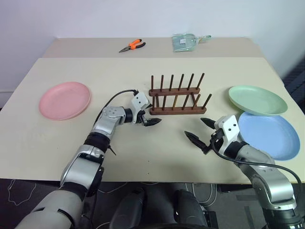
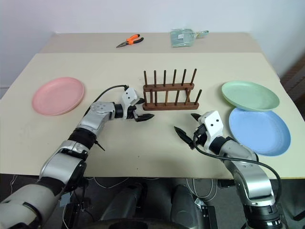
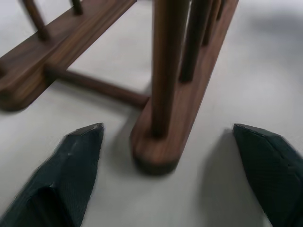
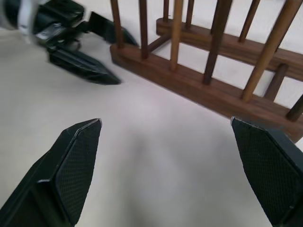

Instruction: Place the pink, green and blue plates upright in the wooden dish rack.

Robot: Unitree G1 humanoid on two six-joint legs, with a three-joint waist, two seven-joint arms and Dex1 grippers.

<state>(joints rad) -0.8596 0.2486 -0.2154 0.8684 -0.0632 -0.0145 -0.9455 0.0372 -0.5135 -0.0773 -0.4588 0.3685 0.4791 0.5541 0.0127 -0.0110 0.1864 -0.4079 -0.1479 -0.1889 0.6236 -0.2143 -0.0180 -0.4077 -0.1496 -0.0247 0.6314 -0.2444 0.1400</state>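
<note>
Left end effector [image 1: 148,119] open, empty, straddling rack [image 1: 176,98] near end; rack's long axis stretching rightward; right end effector [image 1: 200,132] open, empty.

pink plate [image 1: 65,99]: lay flat on the table's left side, well apart from the rack, round, shallow, pastel pink.
green plate [image 1: 257,99]: pale mint, lay flat at the right, beyond the blue one and beside the rack's right end.
blue plate [image 1: 268,134]: light blue, lay flat nearest the front edge, its far rim just under or touching the green plate's rim.
wooden dish rack [image 1: 176,95]: dark brown, stood mid-table, two rails of upright pegs, no plate in it.
</note>
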